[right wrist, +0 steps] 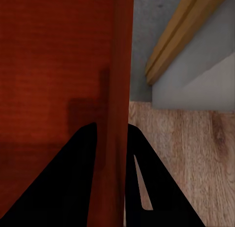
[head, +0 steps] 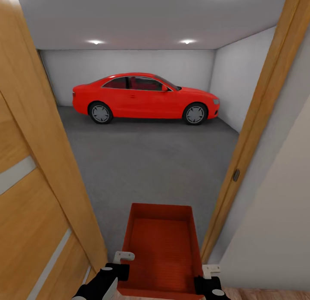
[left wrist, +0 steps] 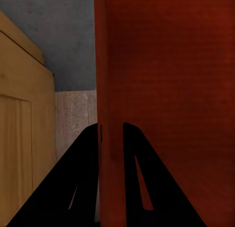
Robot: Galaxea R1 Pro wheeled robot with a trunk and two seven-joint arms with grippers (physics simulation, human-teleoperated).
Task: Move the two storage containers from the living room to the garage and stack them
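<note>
One orange-red storage container (head: 162,248) hangs in front of me at the bottom of the head view, held level in the doorway. My left gripper (head: 117,269) is shut on its left wall, and the left wrist view has the black fingers (left wrist: 83,178) pinching that wall (left wrist: 110,139). My right gripper (head: 206,279) is shut on the right wall, which runs between the fingers (right wrist: 147,178) in the right wrist view (right wrist: 120,114). Beyond the door lies the garage with its dark grey floor (head: 155,162).
An open wooden door (head: 34,184) stands close on the left and the wooden door frame (head: 254,119) close on the right, with a pale wall (head: 275,231) beside it. A red car (head: 144,97) is parked along the garage's far wall. Wood-plank flooring (right wrist: 191,148) is below me.
</note>
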